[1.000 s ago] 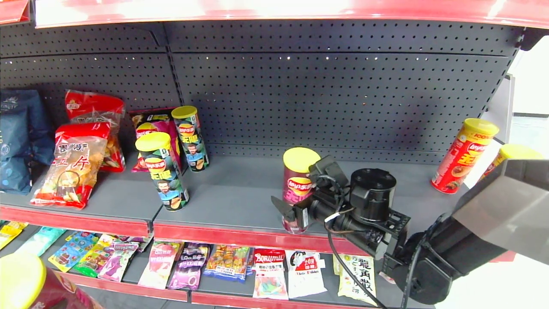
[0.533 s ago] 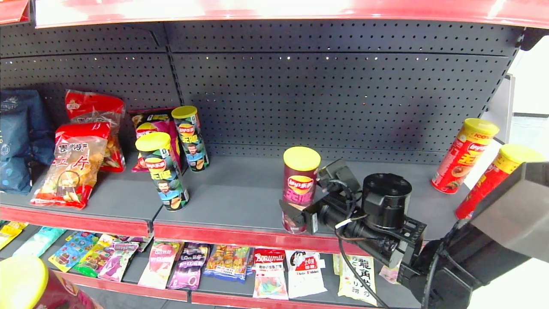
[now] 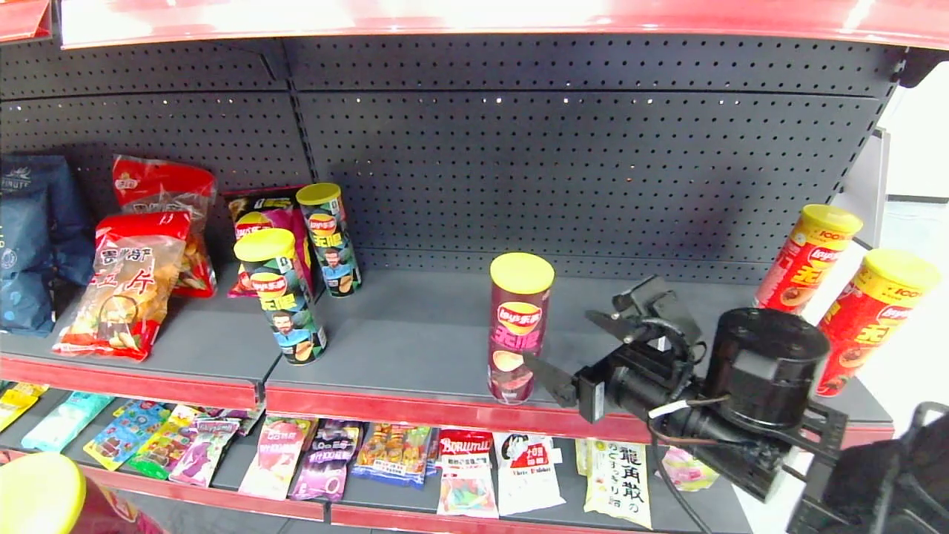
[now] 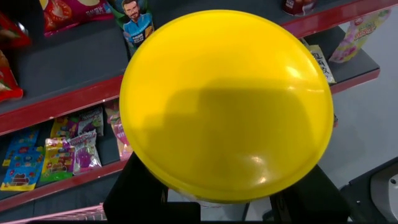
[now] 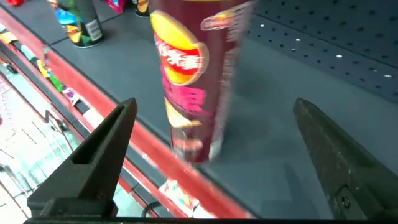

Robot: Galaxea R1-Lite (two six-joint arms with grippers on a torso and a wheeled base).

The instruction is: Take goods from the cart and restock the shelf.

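Since a second ago the right gripper (image 3: 558, 337) has backed rightward off the maroon can (image 3: 519, 326). Its fingers now stand wide apart, touching nothing. The can stands upright and free at the front edge of the shelf (image 3: 415, 348): a glossy cylinder with a yellow plastic lid. Left gripper (image 4: 225, 204): black fingers (image 4: 144, 194) clamped either side of a second can (image 4: 227, 102) with a smooth, round yellow lid, held low at left.

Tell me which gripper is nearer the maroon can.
Right. The right gripper is open just beside the maroon can, jaws facing it. The left gripper holds a second can far off to the left, lower down.
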